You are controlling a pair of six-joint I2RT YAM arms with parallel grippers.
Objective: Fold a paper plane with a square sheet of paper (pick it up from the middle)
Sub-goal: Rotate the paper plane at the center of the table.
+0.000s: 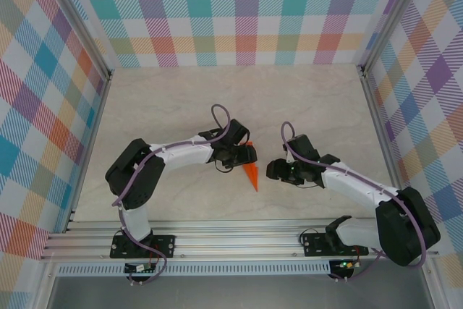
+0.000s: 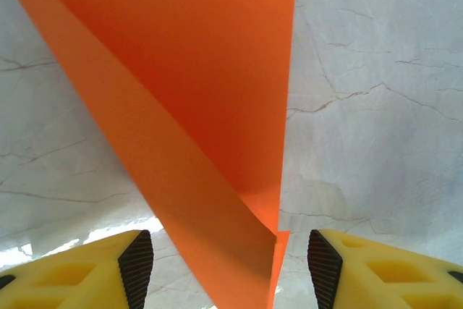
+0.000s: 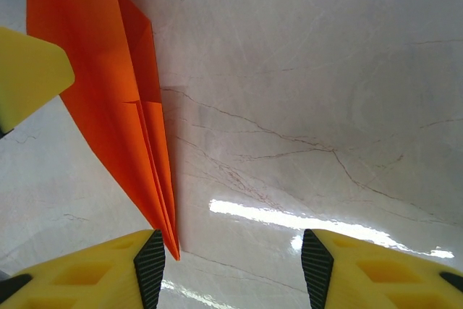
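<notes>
The square sheet of paper [image 1: 251, 168] is bright orange and folded into a narrow pointed dart, the paper plane, lying on the table between the two arms with its tip toward the near edge. My left gripper [image 1: 233, 158] is at its wide end. In the left wrist view the orange paper [image 2: 210, 106] rises between the jaws of the left gripper [image 2: 230, 251], which are open with a gap on each side. My right gripper [image 3: 231, 258] is open over bare table, and the dart's tip [image 3: 163, 215] lies just beside its left pad [image 3: 150, 262].
The pale marbled table [image 1: 181, 106] is walled by checked panels at the back and both sides. A metal rail [image 1: 231, 240] carrying the arm bases runs along the near edge. A yellow finger of the left gripper [image 3: 29, 70] shows beside the dart.
</notes>
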